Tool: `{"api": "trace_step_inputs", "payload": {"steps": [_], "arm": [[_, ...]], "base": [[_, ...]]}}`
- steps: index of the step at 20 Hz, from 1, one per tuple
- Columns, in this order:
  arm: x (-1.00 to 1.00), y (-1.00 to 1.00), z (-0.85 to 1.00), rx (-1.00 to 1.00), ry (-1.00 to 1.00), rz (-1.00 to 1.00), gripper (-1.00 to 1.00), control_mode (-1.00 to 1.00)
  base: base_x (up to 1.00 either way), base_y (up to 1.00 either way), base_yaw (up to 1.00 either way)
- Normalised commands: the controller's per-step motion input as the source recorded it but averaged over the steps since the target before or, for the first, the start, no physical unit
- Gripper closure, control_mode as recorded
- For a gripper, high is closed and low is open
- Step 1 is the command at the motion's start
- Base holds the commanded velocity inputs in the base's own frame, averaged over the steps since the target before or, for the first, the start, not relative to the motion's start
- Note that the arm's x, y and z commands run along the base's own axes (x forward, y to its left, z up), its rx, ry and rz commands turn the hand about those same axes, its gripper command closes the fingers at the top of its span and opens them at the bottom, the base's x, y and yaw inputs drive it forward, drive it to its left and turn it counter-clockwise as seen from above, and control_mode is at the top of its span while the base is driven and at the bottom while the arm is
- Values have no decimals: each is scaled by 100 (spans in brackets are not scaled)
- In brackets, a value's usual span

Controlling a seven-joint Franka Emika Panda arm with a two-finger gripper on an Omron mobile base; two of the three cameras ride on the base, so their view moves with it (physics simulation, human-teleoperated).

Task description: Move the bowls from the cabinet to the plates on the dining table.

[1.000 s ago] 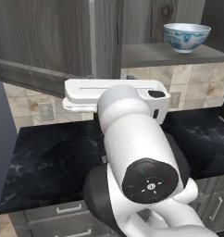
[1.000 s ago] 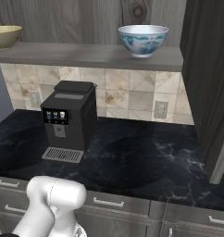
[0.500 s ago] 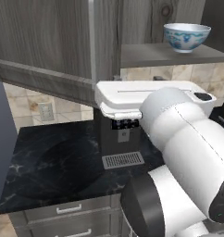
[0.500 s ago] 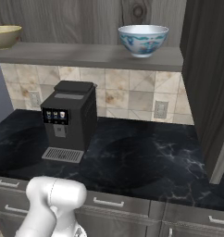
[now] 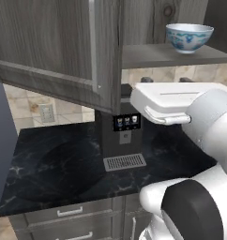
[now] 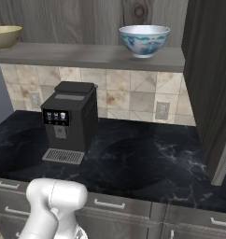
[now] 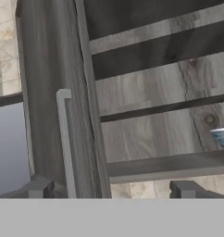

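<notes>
The white-and-blue bowl (image 6: 144,40), seen upper centre on the cabinet shelf (image 6: 87,54), is judged rigid, smooth and breakable (best pinched at the rim), the gripper (image 7: 111,190) being spread wide, empty.

White-blue bowl (image 6: 144,40) upright on open cabinet (image 6: 91,56) shelf; tan bowl (image 6: 4,36) far left.

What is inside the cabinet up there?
Two bowls sit on the cabinet's bottom shelf: a white and blue bowl and a tan bowl at the far left. The open door hides part of the shelf in the left base view.
</notes>
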Motion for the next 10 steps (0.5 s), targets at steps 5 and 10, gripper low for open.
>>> {"api": "trace_step_inputs", "payload": {"steps": [5, 10], "arm": [[0, -26, 0, 3, -4, 14, -100, -100], [6, -21, -1, 2, -3, 16, -100, -100]], "base": [[0, 0, 0], [0, 0, 0]]}}
